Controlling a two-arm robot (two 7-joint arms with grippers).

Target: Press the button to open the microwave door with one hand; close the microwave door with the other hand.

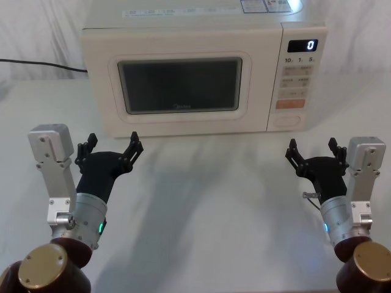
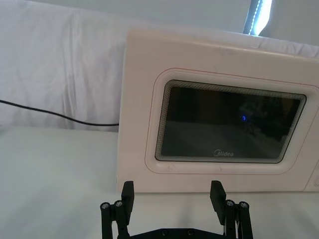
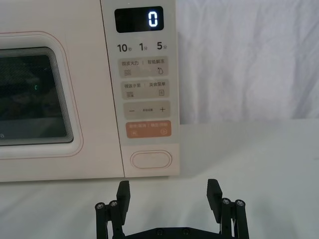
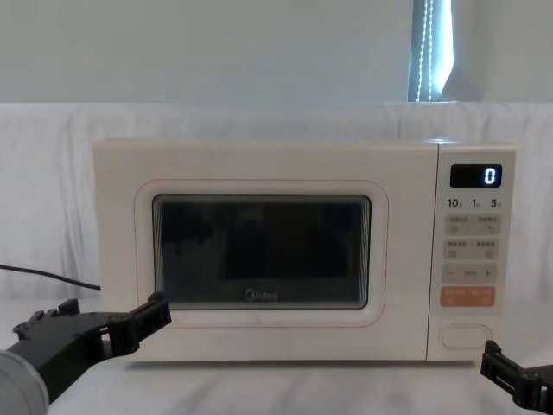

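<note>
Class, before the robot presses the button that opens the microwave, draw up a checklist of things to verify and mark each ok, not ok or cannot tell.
1. The microwave door is shut flush: ok.
2. The button is uncovered, below the orange key: ok.
3. The right gripper is open, short of the panel, roughly facing the button: ok.
4. The left gripper is open, before the door's lower left, not touching: ok.
5. The display reads 0: ok.
6. The door will spring open when pressed: cannot tell.
</note>
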